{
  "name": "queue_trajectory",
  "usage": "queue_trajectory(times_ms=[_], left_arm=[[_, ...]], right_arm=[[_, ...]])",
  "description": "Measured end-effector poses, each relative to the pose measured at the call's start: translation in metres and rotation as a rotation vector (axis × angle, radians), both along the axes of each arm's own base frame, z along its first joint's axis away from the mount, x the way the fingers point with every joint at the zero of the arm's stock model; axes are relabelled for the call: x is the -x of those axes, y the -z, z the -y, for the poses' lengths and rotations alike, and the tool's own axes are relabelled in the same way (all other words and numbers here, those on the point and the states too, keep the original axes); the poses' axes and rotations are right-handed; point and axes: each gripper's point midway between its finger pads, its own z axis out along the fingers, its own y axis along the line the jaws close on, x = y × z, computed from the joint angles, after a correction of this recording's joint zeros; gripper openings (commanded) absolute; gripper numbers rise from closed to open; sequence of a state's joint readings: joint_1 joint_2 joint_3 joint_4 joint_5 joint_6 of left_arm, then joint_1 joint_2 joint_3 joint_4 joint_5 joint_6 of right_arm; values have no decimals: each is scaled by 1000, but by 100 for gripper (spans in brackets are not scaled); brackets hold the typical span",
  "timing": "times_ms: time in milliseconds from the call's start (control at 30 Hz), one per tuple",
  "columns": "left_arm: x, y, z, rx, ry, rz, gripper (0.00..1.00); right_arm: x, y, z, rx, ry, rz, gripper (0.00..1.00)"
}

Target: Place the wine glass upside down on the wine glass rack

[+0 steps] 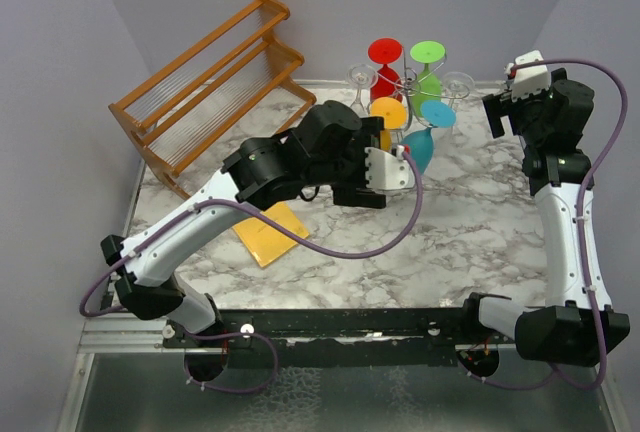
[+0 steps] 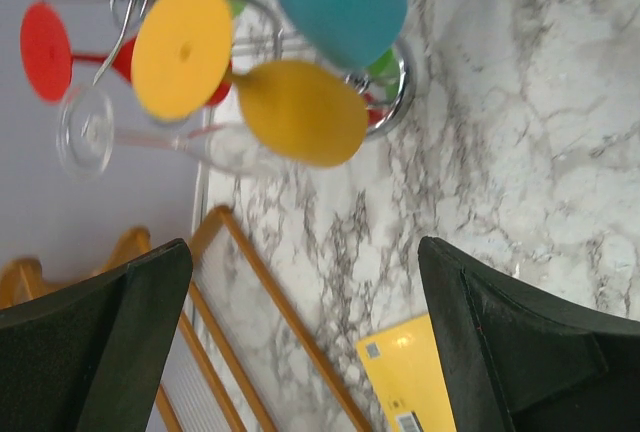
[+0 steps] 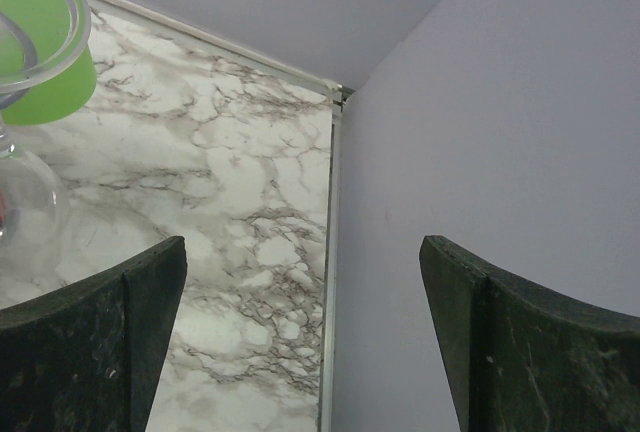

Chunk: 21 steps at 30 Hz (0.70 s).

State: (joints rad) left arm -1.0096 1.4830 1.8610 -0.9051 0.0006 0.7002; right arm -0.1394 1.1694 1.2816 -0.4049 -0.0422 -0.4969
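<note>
Yellow wine glass (image 2: 300, 112) hangs bowl-down on the wine glass rack (image 2: 400, 82), close beside a teal glass (image 2: 335, 2). Left gripper (image 2: 305, 247) faces it, fingers spread wide and empty; right gripper (image 3: 303, 242), well apart, gapes empty too. I'd worry a careless pull-back clips a bowl and swings the glass off its arm.

A robotics lab test cell: plain lilac partition walls (image 1: 60, 72) box in a marble-patterned desk (image 1: 480, 222), and a cabled left arm (image 1: 190, 217) and right arm (image 1: 565, 232) are bolted to a rail (image 1: 330, 327) at its near edge.
</note>
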Motion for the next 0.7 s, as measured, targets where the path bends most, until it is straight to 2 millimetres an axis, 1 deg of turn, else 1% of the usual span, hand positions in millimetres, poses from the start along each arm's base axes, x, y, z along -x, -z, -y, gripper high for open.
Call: queue_trajectory(times_ms=[100,200,267,300,333,433,533,567,633,700], left_arm=[[-26,0,-40,34,-142,-2,99],[-49,-8,-80,105,-301,15,99],[-61,-15,-103,166,-401,26,99],[-64,-19,-104,201,-427,27,99],[-69,-21,-120,226,-487,31,99],[-95,-28,-161,364,-694,28,99],[-120,-23,-209,492,-910,13,99],[-125,-19,-224,530,-973,8,99],[-128,-11,-246,601,-1054,-2,99],[-125,-8,-258,656,-1087,-12,99]], right_arm=[[-1,3,-1,-21,0,-8,100],[-4,8,-3,-50,-2,-24,99],[-6,12,-4,-64,0,-34,100],[-6,13,-4,-73,3,-37,99],[-7,14,-4,-81,5,-37,100],[-7,14,-4,-110,19,-34,100],[-7,15,-4,-140,37,-30,100],[-7,15,-4,-156,44,-29,100],[-10,12,-4,-179,53,-23,100],[-13,10,-5,-200,60,-15,99]])
